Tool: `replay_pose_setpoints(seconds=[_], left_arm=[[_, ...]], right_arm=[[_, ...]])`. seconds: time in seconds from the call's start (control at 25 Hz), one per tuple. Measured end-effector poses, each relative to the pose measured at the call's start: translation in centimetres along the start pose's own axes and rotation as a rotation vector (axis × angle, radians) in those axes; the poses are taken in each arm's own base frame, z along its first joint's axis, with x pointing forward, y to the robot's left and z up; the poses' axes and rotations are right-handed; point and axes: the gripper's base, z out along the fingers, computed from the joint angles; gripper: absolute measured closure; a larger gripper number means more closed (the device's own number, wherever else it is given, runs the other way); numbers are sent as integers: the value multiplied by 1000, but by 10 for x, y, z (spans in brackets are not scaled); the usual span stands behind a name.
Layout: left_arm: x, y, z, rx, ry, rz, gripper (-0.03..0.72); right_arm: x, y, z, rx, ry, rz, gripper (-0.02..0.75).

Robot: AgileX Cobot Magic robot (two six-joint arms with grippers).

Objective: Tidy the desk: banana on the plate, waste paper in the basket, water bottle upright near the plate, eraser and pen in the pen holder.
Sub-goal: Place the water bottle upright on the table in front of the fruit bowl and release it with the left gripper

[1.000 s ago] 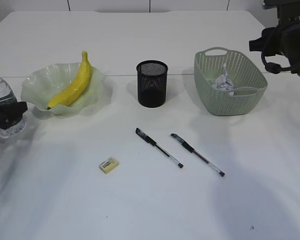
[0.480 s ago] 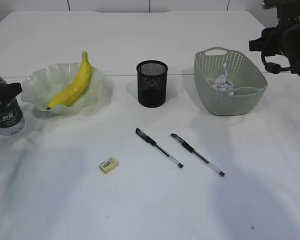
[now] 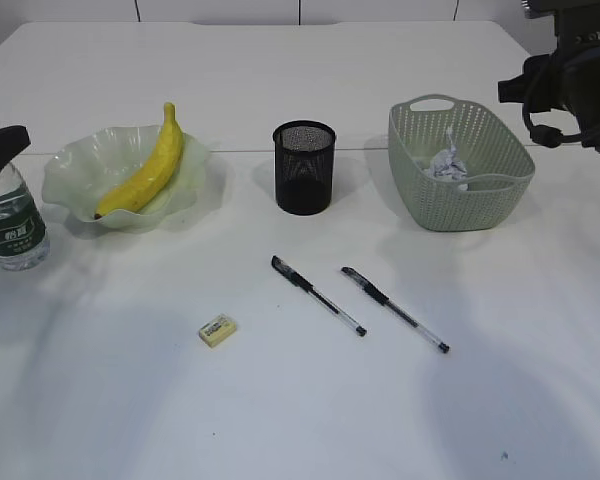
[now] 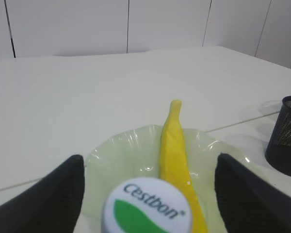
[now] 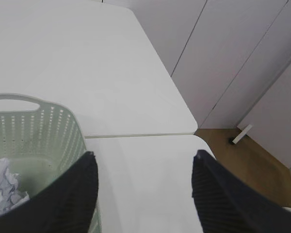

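Two black pens (image 3: 317, 296) and a small yellow eraser (image 3: 217, 329) lie on the wide white worktop (image 3: 280, 400), in front of the black mesh pen holder (image 3: 304, 167). Behind the worktop are white wall panels (image 4: 136, 24), and the right wrist view shows brown floor (image 5: 242, 155). The yellow banana (image 3: 145, 170) lies in the pale green wavy plate (image 3: 75, 180), the clear water bottle (image 3: 10, 225) stands beside it, crumpled paper (image 3: 447, 165) sits in the green basket (image 3: 460, 205), and both arms' fingers are spread, holding nothing.

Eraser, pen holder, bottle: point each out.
eraser (image 3: 217, 329), exterior view, middle of its top face
pen holder (image 3: 304, 172), exterior view, front mesh wall
bottle (image 3: 12, 236), exterior view, green label
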Motion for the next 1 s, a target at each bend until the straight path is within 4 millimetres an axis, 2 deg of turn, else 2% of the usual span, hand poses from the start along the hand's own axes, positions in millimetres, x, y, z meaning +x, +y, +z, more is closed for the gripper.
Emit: replay_pose_setpoints(seconds=[0.36,0.76,1.0], left_arm=[[-28,-6,-4,-3,-46,51,95],[-66,-18,-13,9,-101,123,95],[-87,-22,-20,-54,-63,131,95]], right_arm=[[-3,-13,-1,146,-29,-3,276],[-1,-15,-1,160,-10,24,276],[0,-16,-4,161,20,54,276]])
